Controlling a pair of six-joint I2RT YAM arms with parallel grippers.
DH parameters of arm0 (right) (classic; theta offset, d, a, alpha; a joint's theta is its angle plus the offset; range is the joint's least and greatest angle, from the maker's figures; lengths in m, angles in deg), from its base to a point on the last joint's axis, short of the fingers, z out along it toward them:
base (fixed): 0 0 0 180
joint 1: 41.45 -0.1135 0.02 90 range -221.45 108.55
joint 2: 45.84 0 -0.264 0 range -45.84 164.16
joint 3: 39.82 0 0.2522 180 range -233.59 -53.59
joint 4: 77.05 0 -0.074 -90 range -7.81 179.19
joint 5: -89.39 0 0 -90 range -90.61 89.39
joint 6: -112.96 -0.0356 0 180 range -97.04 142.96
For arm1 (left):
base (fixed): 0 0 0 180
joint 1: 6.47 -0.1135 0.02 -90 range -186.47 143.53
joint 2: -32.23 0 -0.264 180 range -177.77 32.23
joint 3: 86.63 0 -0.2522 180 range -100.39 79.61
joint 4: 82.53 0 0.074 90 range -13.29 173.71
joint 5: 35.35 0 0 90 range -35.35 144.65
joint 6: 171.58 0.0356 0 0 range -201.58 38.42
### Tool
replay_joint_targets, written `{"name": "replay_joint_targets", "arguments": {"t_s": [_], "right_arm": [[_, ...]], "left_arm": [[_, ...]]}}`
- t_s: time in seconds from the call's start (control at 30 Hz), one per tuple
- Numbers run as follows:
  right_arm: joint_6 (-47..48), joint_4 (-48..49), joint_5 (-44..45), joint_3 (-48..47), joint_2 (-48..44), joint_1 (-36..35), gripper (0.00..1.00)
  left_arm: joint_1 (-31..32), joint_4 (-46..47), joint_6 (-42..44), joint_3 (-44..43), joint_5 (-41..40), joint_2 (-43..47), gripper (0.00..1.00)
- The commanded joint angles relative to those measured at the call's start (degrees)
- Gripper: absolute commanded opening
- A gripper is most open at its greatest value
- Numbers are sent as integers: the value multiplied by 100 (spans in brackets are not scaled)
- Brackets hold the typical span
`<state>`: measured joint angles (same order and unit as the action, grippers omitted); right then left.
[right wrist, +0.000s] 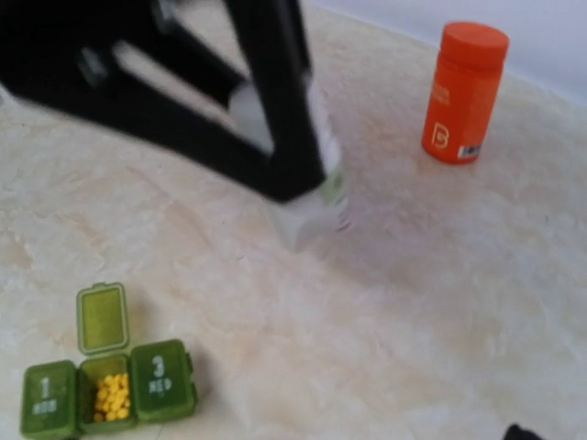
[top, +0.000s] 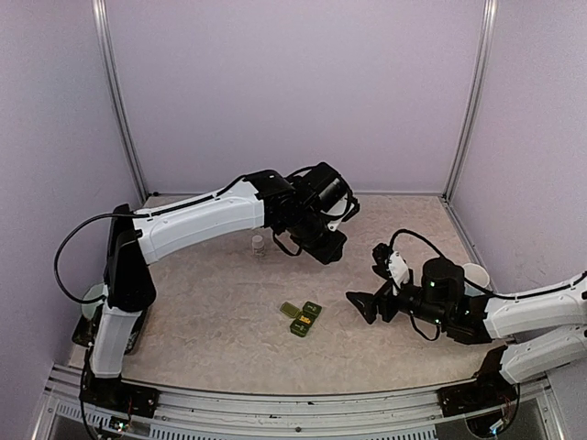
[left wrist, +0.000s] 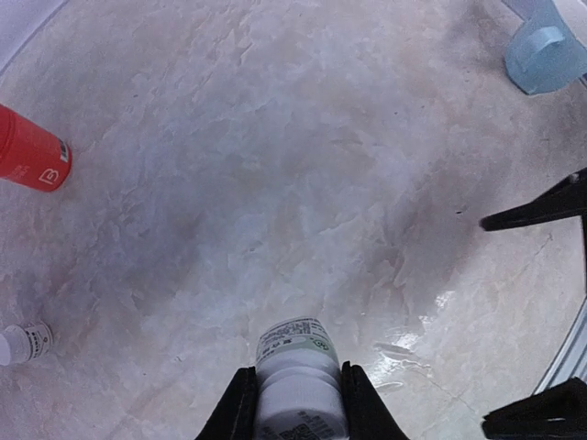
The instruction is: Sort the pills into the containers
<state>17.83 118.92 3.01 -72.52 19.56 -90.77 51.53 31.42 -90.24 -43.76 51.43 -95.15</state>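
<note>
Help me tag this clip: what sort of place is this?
Probably a robot test cell, not a home: lilac walls and metal corner posts enclose a marbled table with two arms bolted to its near rail.

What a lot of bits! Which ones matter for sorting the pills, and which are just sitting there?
For the job:
green pill box
yellow pills in its open middle slot
large white bottle, gripped by the left end effector

Just sitting:
orange bottle
tiny white bottle
pale blue mug
</note>
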Motion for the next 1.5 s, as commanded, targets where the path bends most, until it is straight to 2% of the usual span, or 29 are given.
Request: {"name": "replay_joint_targets", "arguments": {"t_s": [0.0, 0.2, 0.4, 0.57, 0.7, 0.97, 1.17, 1.47], "right_arm": [[631, 1209, -53, 203, 292, 2, 99], [1124, 2233, -10, 334, 680, 3, 99], [1476, 3828, -428, 618, 1179, 6, 96], [1555, 4613, -711, 710, 1599, 2, 90], [1777, 5721, -698, 964, 1938, 1, 85], [1867, 5953, -587, 737, 2359, -26, 82], [1853, 5740, -560, 488, 2503, -54, 71], [1986, 5813, -554, 426, 2653, -71, 65]], "left_arm": [[135, -300, -87, -279, 273, 318, 22], [292, -366, -165, -258, 330, 429, 22], [353, -224, -238, -138, 510, 543, 22], [352, -113, -321, -64, 780, 613, 22], [361, -15, -376, -17, 952, 668, 22], [379, 21, -443, 12, 1043, 727, 22], [383, 30, -478, -3, 1079, 722, 22], [397, 66, -533, -46, 1046, 741, 22]]}}
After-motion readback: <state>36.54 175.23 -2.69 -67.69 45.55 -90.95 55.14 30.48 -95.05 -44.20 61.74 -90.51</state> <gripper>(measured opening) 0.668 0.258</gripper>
